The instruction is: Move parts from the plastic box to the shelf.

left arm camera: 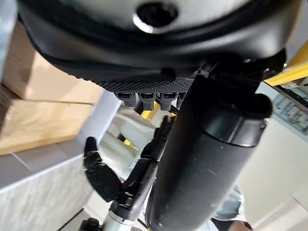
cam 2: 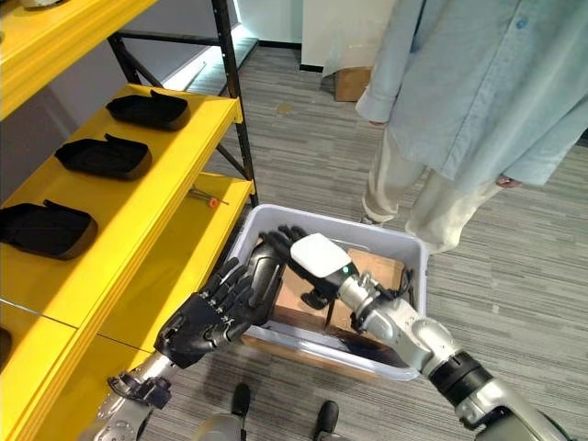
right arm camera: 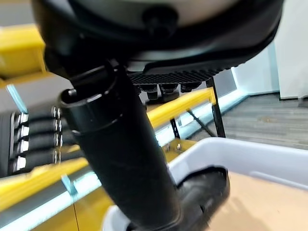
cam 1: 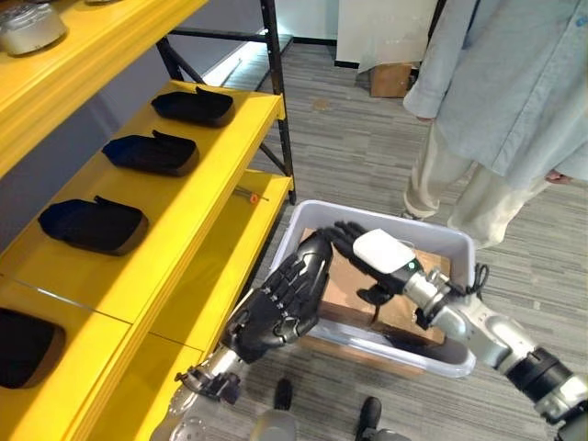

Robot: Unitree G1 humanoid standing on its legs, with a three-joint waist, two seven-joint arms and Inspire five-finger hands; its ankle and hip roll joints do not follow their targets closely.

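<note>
A white plastic box (cam 1: 386,213) stands on the floor beside the yellow shelf (cam 1: 184,193). Brown cardboard (cam 1: 344,285) lies in it, and a black part (cam 1: 404,342) shows by its near wall. My left hand (cam 1: 276,308) hovers over the box's left rim, fingers relaxed, holding nothing. My right hand (cam 1: 378,253), with its white cover, reaches into the box above the cardboard, fingers spread and thumb pointing down; it also appears in the left wrist view (left arm camera: 103,175). Several black parts (cam 1: 152,152) lie in a row on the middle shelf board.
A person (cam 1: 496,83) in a light blue shirt stands just beyond the box. A grey-white object (cam 1: 28,28) rests on the top shelf board. A small orange item (cam 1: 253,196) lies on the lower board. A cardboard carton (cam 1: 390,81) sits far back.
</note>
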